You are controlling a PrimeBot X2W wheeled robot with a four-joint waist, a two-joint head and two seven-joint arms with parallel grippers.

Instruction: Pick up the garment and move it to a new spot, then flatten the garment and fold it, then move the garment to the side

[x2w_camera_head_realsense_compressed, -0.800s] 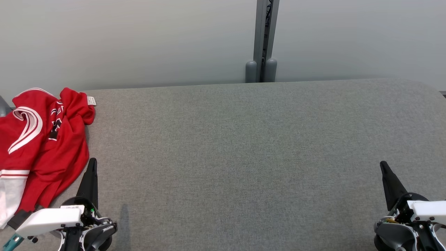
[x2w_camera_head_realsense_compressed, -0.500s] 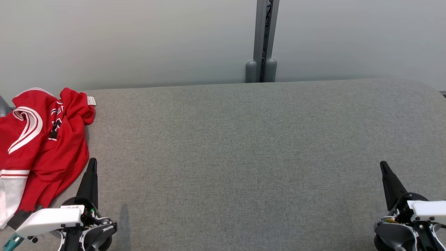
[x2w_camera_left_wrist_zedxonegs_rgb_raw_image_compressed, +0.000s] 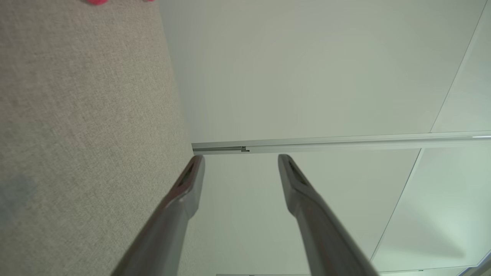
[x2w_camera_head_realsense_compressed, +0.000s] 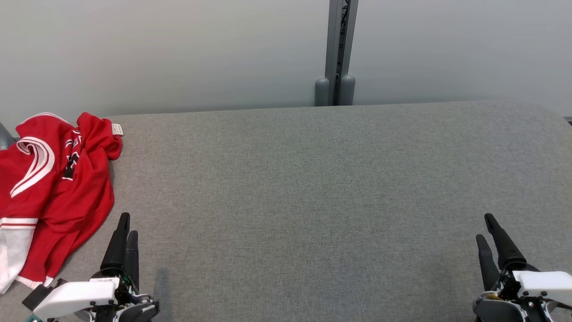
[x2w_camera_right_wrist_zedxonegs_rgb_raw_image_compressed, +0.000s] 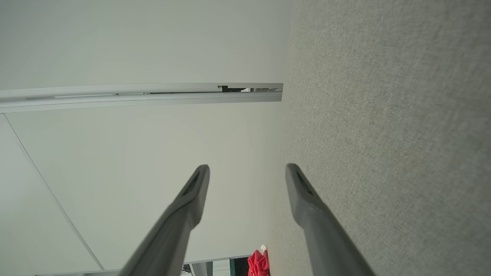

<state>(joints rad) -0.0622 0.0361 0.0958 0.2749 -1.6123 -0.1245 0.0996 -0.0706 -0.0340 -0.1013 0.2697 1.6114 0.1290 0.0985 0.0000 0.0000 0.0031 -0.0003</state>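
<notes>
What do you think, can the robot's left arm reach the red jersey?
Probably yes. The left gripper is open and empty, right beside the red jersey on the grey fabric surface, with nothing lying between them.

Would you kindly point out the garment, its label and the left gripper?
garment (x2w_camera_head_realsense_compressed: 76, 192), head view, main red body.
label (x2w_camera_head_realsense_compressed: 117, 129), head view, its middle.
left gripper (x2w_camera_head_realsense_compressed: 128, 224), head view, between the fingertips.
</notes>
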